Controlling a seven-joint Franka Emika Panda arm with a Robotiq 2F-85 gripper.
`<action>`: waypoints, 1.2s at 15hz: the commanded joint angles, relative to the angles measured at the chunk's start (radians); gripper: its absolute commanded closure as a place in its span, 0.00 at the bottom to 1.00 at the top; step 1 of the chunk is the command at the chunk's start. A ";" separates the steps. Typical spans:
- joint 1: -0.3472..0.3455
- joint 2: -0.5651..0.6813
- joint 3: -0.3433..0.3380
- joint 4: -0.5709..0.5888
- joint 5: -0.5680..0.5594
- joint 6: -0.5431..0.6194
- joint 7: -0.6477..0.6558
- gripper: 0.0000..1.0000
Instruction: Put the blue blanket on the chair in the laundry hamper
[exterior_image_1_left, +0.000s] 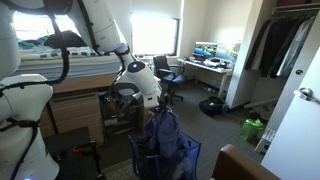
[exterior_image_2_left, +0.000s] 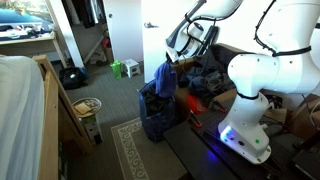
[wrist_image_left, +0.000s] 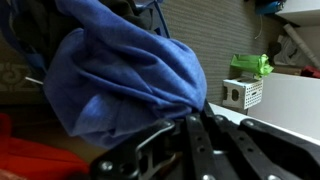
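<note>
My gripper (exterior_image_1_left: 152, 97) is shut on the blue blanket (exterior_image_1_left: 163, 130) and holds it up by one end. The blanket hangs straight down over the blue mesh laundry hamper (exterior_image_1_left: 186, 160), and its lower end reaches the hamper's opening. In an exterior view the gripper (exterior_image_2_left: 172, 62) is above the blanket (exterior_image_2_left: 163, 80) and the dark blue hamper (exterior_image_2_left: 152, 118). In the wrist view the blanket (wrist_image_left: 120, 70) fills the left and middle, bunched at the closed fingers (wrist_image_left: 195, 120). The hamper's inside is partly visible.
A black office chair (exterior_image_1_left: 167, 68) stands by a desk (exterior_image_1_left: 205, 68) at the window. A green object (exterior_image_2_left: 131, 68) and a white perforated box (exterior_image_2_left: 118, 69) sit on the carpet. A wooden bed frame (exterior_image_2_left: 55, 95) and the white robot base (exterior_image_2_left: 250, 110) flank the hamper.
</note>
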 joint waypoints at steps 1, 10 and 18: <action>0.140 -0.064 -0.136 0.060 -0.012 -0.006 -0.045 0.98; 0.425 -0.220 -0.412 0.235 -0.005 -0.010 -0.093 0.98; 0.393 -0.274 -0.398 0.240 -0.003 0.000 -0.111 0.93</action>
